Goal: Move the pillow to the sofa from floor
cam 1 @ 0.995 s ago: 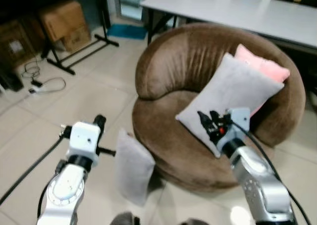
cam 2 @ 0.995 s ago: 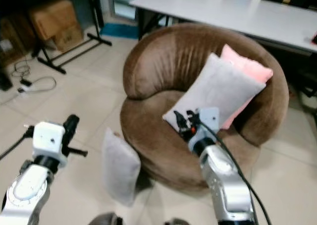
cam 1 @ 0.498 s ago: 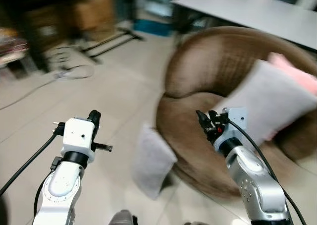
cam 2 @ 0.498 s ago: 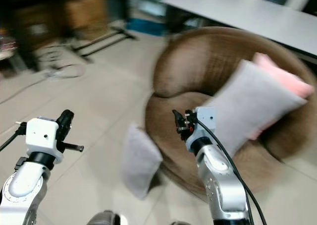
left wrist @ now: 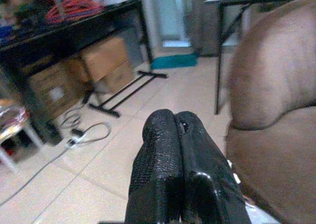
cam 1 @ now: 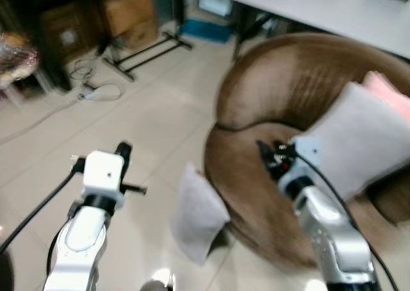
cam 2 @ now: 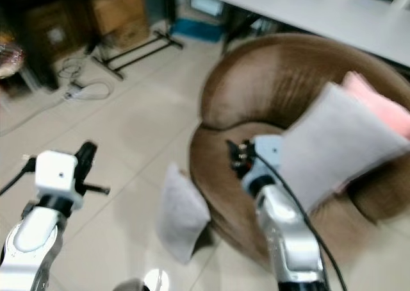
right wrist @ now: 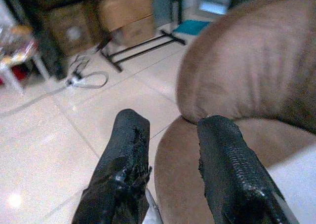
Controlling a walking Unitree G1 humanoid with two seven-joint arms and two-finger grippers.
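the round brown sofa [cam 1: 288, 99] holds a grey cushion [cam 1: 362, 137] and a pink cushion [cam 1: 387, 89], the grey pillow [cam 1: 197, 213] leans against its base on the floor [cam 1: 147, 111], the right pincer [right wrist: 170, 165] parted, the left pincer [left wrist: 177, 135] closed empty.

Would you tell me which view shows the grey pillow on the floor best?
The left eye view: the grey pillow stands whole on the floor, leaning against the brown sofa. The right eye view shows the same.

Silver arms, white wrist blocks, black cables, textured black fingers [right wrist: 224, 169]
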